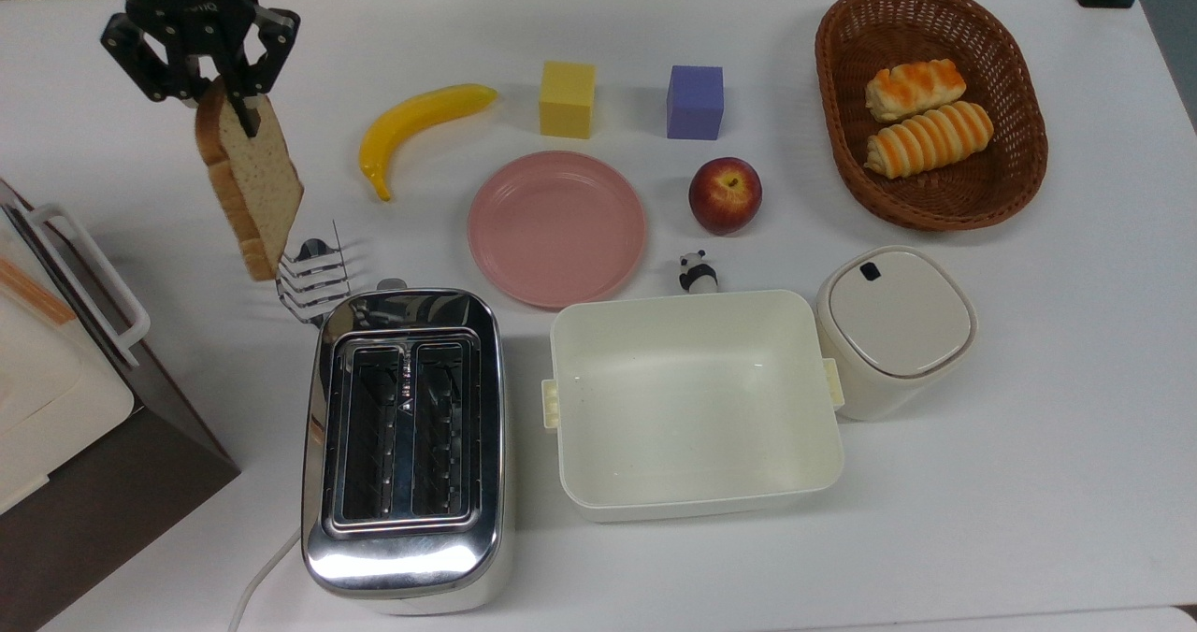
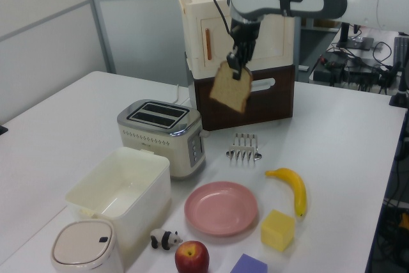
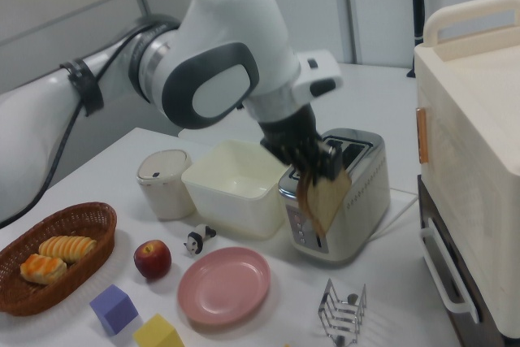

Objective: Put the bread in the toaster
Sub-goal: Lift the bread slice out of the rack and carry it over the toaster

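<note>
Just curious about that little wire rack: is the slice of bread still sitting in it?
No, the gripper holds the bread in the air above the rack.
</note>
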